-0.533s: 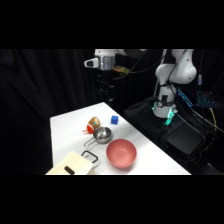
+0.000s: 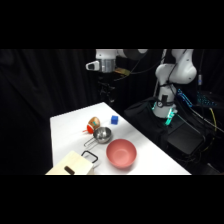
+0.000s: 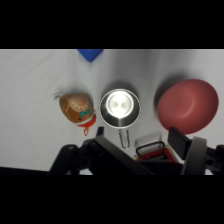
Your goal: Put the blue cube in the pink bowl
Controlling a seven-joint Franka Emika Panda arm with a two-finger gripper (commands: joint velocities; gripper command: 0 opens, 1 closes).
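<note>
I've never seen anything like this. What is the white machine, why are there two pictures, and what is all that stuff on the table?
The white machine is a robot arm. Its base stands beside the table, and it reaches over so that its gripper, a two-fingered hand, hangs high above the things. It holds nothing that I can see.

The side view comes from a fixed camera beside the table. The wrist view comes from a camera on the arm itself, looking straight down; the black parts along its bottom edge belong to the gripper.

On the table lie a small blue cube, a pink bowl, a shiny metal bowl, a brown and orange object I cannot identify, and a pale wooden box near the front edge. From above, the pink bowl looks empty, and the cube lies at the top edge.
</note>
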